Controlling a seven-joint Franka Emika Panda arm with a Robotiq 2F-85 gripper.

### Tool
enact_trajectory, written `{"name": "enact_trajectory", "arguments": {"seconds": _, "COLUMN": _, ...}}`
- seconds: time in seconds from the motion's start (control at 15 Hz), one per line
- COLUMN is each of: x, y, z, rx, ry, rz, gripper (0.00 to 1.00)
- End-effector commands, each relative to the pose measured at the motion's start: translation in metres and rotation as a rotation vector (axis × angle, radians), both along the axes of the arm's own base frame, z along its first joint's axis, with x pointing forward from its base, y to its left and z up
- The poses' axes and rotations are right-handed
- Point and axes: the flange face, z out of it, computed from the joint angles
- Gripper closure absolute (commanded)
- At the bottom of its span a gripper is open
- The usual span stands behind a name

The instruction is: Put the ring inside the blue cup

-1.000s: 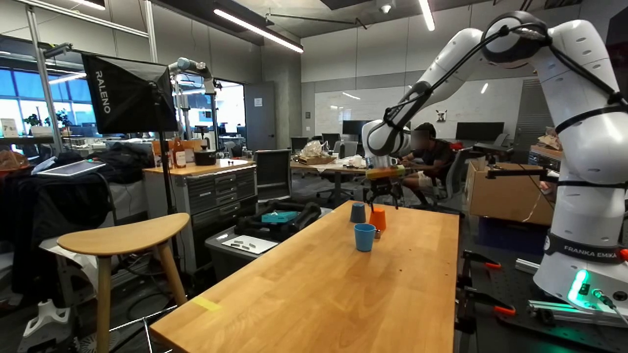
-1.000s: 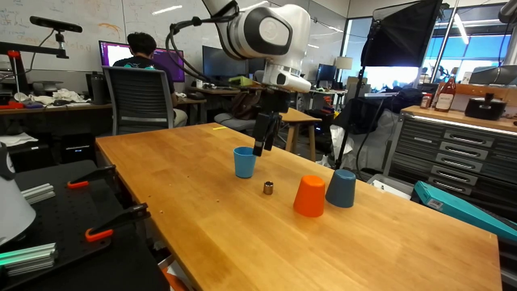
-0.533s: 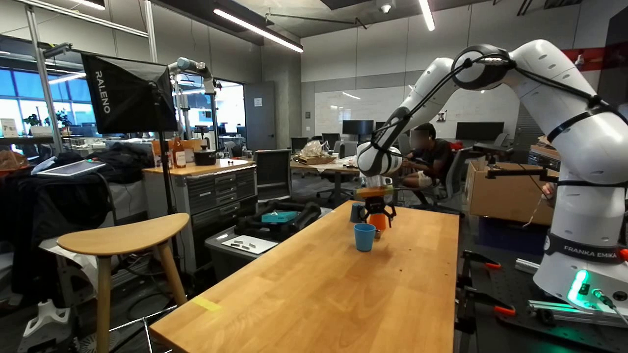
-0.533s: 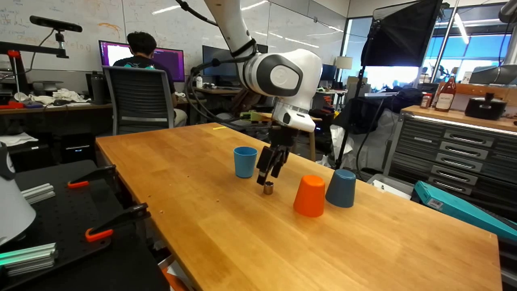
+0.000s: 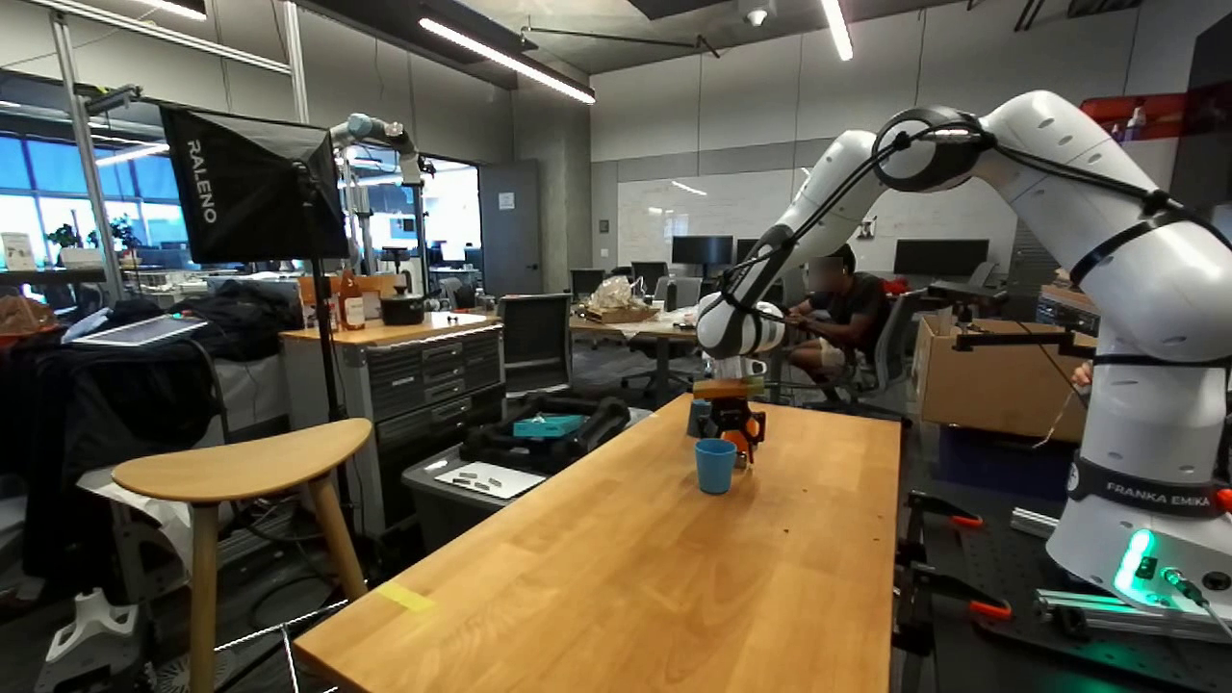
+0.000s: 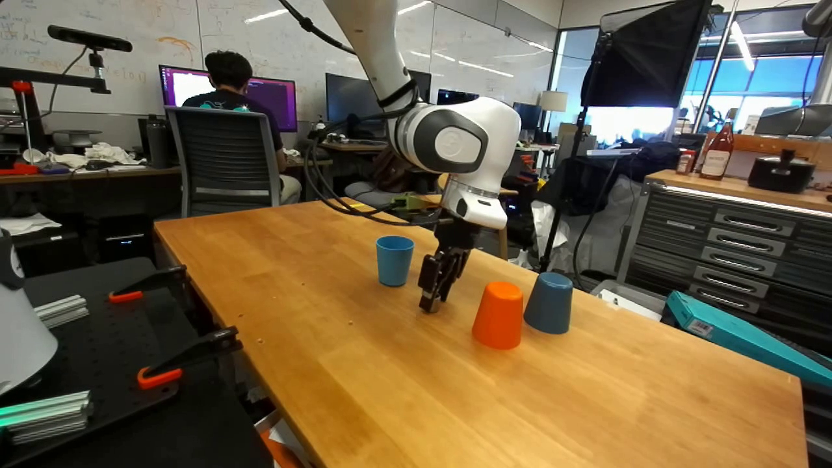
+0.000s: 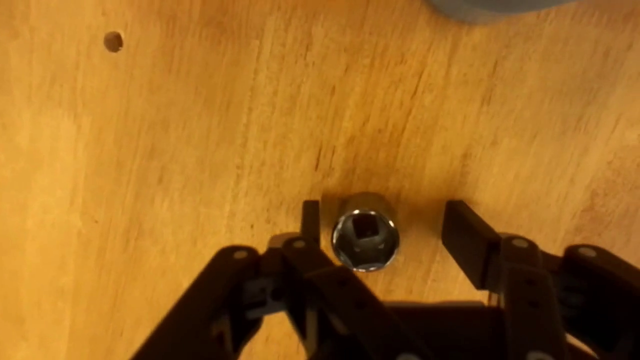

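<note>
The ring (image 7: 366,241) is a small shiny metal piece with a square hole at its bottom, upright on the wooden table in the wrist view. My gripper (image 7: 382,222) is open around it, one finger on each side. The ring is nearer the left finger, with a wider gap to the right one. In both exterior views the gripper (image 6: 433,303) is low at the table and the fingers mostly hide the ring. The blue cup (image 6: 394,261) stands upright beside the gripper. It also shows in an exterior view (image 5: 715,468), partly in front of the gripper.
An orange cup (image 6: 498,316) and a dark blue cup (image 6: 549,303) stand upside down close to the gripper. A grey-blue curved edge (image 7: 480,11) shows at the top of the wrist view; I cannot tell which cup. Clamps (image 6: 162,374) sit along the table's edge.
My gripper has come down from beside and above the blue cup to around the ring. Its fingers look somewhat closer together than half a second ago. The cups have not moved.
</note>
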Motion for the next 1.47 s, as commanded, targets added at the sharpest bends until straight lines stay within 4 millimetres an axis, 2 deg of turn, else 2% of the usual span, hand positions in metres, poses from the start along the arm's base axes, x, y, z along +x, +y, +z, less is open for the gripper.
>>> {"name": "enact_trajectory", "arguments": {"seconds": 0.0, "x": 0.008, "y": -0.008, "z": -0.003, "rx": 0.012, "ry": -0.021, "rz": -0.028, "gripper": 0.66}}
{"name": "enact_trajectory", "arguments": {"seconds": 0.13, "x": 0.007, "y": -0.009, "z": 0.004, "rx": 0.025, "ry": -0.020, "rz": -0.034, "gripper": 0.82}}
{"name": "enact_trajectory", "arguments": {"seconds": 0.27, "x": 0.005, "y": -0.009, "z": 0.025, "rx": 0.045, "ry": -0.033, "rz": -0.026, "gripper": 0.92}}
{"name": "enact_trajectory", "arguments": {"seconds": 0.33, "x": 0.004, "y": -0.008, "z": 0.035, "rx": 0.052, "ry": -0.038, "rz": -0.015, "gripper": 0.89}}
{"name": "enact_trajectory", "arguments": {"seconds": 0.6, "x": 0.000, "y": 0.006, "z": 0.086, "rx": 0.105, "ry": -0.068, "rz": 0.069, "gripper": 0.89}}
{"name": "enact_trajectory", "arguments": {"seconds": 0.8, "x": -0.004, "y": 0.026, "z": 0.109, "rx": 0.168, "ry": -0.049, "rz": 0.148, "gripper": 0.88}}
{"name": "enact_trajectory", "arguments": {"seconds": 1.0, "x": -0.008, "y": 0.046, "z": 0.115, "rx": 0.223, "ry": -0.014, "rz": 0.206, "gripper": 0.88}}
{"name": "enact_trajectory", "arguments": {"seconds": 1.4, "x": -0.004, "y": 0.074, "z": 0.106, "rx": 0.254, "ry": 0.017, "rz": 0.255, "gripper": 0.88}}
